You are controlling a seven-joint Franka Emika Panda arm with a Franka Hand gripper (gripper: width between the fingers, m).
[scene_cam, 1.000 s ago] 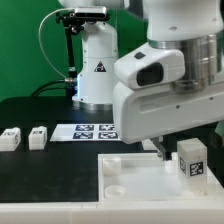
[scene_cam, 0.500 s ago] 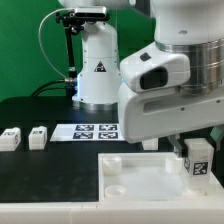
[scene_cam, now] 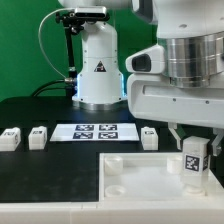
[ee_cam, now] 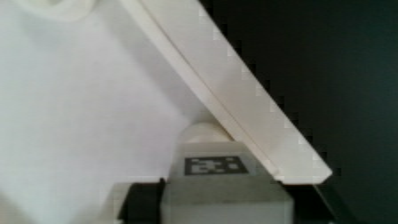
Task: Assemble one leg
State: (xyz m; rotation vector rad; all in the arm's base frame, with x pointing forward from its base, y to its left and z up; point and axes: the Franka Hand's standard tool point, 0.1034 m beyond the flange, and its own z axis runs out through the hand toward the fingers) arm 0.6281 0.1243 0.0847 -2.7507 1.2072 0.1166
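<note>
Jaws closed part-way on the leg, pinching it by two opposite sides. The dark fingers press against the block with no gap showing in the wrist view. The leg is upright, and its black-and-white tag faces the camera in the exterior view.

The leg is over the square board, at the board's edge on the exterior view's right. In the wrist view it sits right at the board's raised rim, where white board meets black counter. Whether its lower end rests on the board or hangs just clear of it cannot be told.

A round socket shows at the board's corner on the exterior view's left.

Behind the board, a second leg lies on the counter close to the board's far edge. The marker board lies flat a little farther back. A third leg and a fourth leg lie well off to the exterior view's left of the board. The arm's white base rises behind the marker board.
</note>
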